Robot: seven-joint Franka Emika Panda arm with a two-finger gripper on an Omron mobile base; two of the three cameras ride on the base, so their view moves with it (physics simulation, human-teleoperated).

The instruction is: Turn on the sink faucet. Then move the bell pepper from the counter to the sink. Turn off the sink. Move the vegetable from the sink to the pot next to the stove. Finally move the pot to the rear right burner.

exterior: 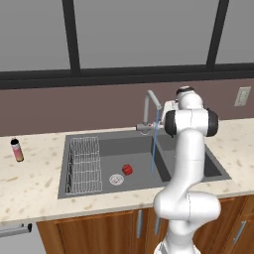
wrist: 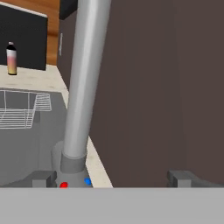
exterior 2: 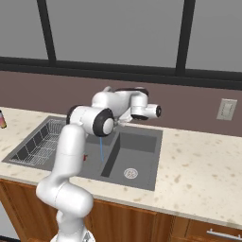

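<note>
Beige speckled stone counter (exterior: 34, 181) runs beneath a dark-framed window, with a wide dark grey double-basin sink (exterior: 141, 141) set into it. At the sink's rear edge stands the tall slim grey metal faucet (exterior: 149, 106), and a thin blue stream falls from its spout into the basin.

Seen from the hand camera, the two-finger gripper (wrist: 114, 179) is spread to its full width, its dark fingertips (wrist: 43, 178) standing either side of the faucet's base, gripping nothing; whether a tip touches the base cannot be told. That view shows the small red and blue dots on the base.

From the left base camera, the small squat red bell pepper (exterior: 127, 169) lies on the sink floor just beside a round silver drain (exterior: 116, 179), with the wire rack (exterior: 84, 166) filling the basin's left end. In the right base view the white arm covers most of the pepper. A slim pink-and-tan bottle with a dark cap (exterior: 17, 150) stands on the counter's left end, well apart from the sink.
</note>
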